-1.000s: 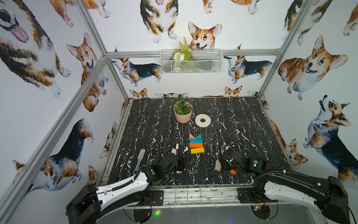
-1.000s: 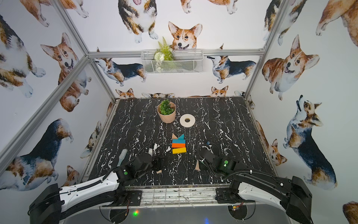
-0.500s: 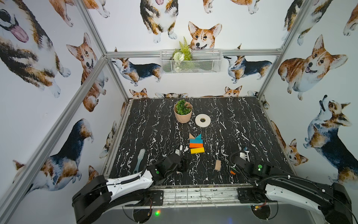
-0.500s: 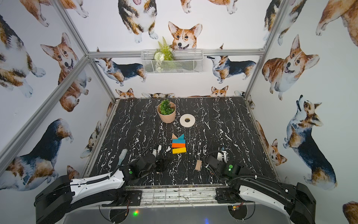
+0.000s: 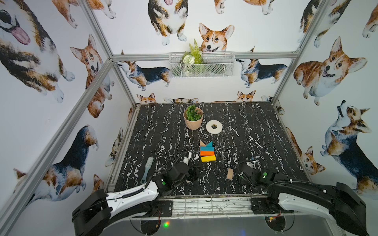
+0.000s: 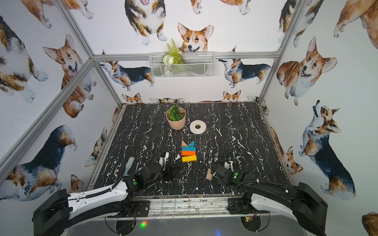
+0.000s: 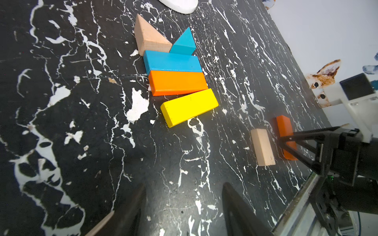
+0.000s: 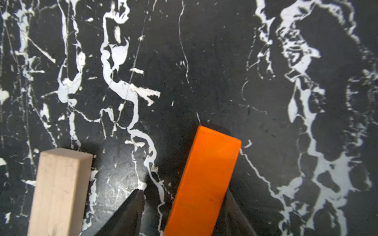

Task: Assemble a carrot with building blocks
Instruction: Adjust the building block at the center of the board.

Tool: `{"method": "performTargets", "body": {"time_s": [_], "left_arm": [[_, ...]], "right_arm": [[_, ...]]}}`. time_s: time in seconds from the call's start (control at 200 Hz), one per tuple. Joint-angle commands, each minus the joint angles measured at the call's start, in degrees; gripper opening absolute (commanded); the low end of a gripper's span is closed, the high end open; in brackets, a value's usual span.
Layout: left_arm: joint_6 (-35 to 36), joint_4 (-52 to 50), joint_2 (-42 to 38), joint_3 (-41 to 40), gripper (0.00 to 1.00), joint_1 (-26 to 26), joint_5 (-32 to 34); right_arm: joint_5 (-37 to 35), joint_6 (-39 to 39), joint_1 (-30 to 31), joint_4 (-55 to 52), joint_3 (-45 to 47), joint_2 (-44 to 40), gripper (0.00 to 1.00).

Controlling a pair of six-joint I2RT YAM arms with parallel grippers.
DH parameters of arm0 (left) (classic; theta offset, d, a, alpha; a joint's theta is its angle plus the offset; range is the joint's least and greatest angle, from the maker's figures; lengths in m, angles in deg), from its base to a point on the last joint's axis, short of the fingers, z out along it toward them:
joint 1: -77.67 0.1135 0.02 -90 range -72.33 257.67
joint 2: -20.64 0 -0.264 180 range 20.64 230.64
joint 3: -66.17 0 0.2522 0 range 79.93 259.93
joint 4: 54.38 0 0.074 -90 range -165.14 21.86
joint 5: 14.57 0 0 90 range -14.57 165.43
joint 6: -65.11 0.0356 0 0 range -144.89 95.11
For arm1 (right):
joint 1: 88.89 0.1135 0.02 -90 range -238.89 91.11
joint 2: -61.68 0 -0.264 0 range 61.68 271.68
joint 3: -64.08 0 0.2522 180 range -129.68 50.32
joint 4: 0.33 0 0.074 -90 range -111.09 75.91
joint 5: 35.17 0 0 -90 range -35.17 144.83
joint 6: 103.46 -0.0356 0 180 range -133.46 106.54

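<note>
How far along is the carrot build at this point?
Done: wood triangle, blue triangle, blue bar, orange bar and a skewed yellow bar lie in a column. In hand: the right gripper straddles the second orange bar, fingers not closed on it. Left: that bar, then the plain-wood block beside it; straightening the yellow bar may help.

The counter (image 5: 255,126) has a black surface with white marble veining. A potted green plant (image 5: 193,122) in a beige pot stands upright near the far edge. A white tape roll (image 5: 218,127) lies flat just beside the pot. A pale blue brush (image 5: 147,169) lies near the left edge, bristle end pointing away from the front. A white wire basket (image 5: 214,67) hangs on the rear aluminium rail (image 5: 143,57) and holds a fern (image 5: 195,53) and a white flower (image 5: 187,59). Corgi wallpaper (image 5: 214,38) covers all walls.
</note>
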Motion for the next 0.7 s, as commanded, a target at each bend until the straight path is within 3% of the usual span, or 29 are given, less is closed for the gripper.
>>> {"method": "performTargets", "body": {"time_s": [0.0,0.115,0.2,0.33,0.696], "left_arm": [[-0.48,-0.74,-0.37,-0.26,0.62,-0.03,0.99],[-0.74,-0.33,-0.05,-0.39,0.62,-0.13,1.09],[-0.80,-0.09,0.08,-0.32,0.62,-0.07,0.73],[-0.83,-0.44,-0.62,-0.63,0.61,-0.14,0.73],[-0.85,-6.23,-8.67,-2.14,0.61,-0.22,2.83]], "right_arm": [[2.94,2.08,-0.79,4.69,0.48,0.64,0.57],[5.03,6.12,-0.89,8.82,-0.17,1.93,0.42],[6.45,11.65,-0.89,10.92,-2.21,3.91,0.46],[7.16,19.82,-0.98,12.99,-5.66,8.85,0.38],[11.26,28.16,-3.17,17.02,-12.91,24.60,0.36]]}}
